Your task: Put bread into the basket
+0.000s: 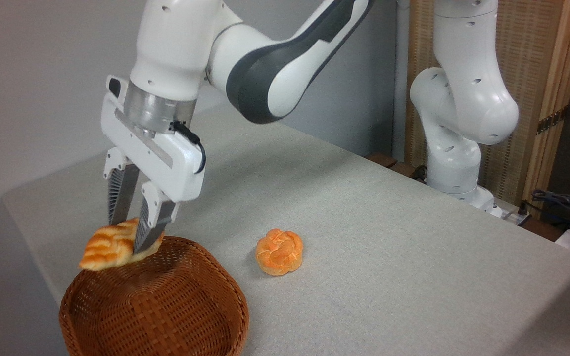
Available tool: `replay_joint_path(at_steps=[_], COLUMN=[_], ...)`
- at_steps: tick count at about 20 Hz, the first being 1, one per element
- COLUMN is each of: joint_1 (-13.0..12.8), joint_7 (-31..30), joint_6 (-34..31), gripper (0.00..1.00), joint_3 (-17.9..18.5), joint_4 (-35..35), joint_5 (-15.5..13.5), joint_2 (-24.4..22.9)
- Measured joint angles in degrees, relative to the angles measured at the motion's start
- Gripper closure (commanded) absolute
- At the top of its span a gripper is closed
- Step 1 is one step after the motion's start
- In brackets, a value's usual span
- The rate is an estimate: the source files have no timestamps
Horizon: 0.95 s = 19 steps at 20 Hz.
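Bread (104,245) hangs over basket (154,301), lower left.
Gripper (129,236) fingers pinch its middle; the loaf looks light, soft, easily dented.

I have the white arm bent over from its base at the right, wrist pointing down, the white two-finger pincer (127,236) with ribbed grey fingers (116,190) clamped narrow.

At lower left the tool (127,232) pinches the bread (109,245) above the basket (166,306) rim; an orange bun (279,251) lies at centre on the surface (389,237).
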Motion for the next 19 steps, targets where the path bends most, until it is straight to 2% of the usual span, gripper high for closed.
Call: replay_joint_path(at_steps=[9,12,13,14,16,17,19], joint_1=[0.0,-0.1,-0.1,-0.1,-0.2,-0.2,-0.4], joint_7=[0.0,-0.1,-0.1,-0.2,-0.5,-0.7,-1.2], joint_6=[0.5,-3.1,-6.1,-10.0,-19.1,-23.1,-28.8], gripper=[0.0,0.0,0.0,0.0,0.0,0.0,0.0], joint_3=[0.1,0.0,0.0,0.0,-0.2,-0.2,-0.3], joint_4=[0.4,0.9,1.4,2.2,4.5,5.6,7.3], joint_5=[-0.2,-0.2,0.7,2.8,8.3,9.9,11.1], joint_2=[0.4,-1.2,-2.2,-3.4,-5.5,-6.3,-7.1])
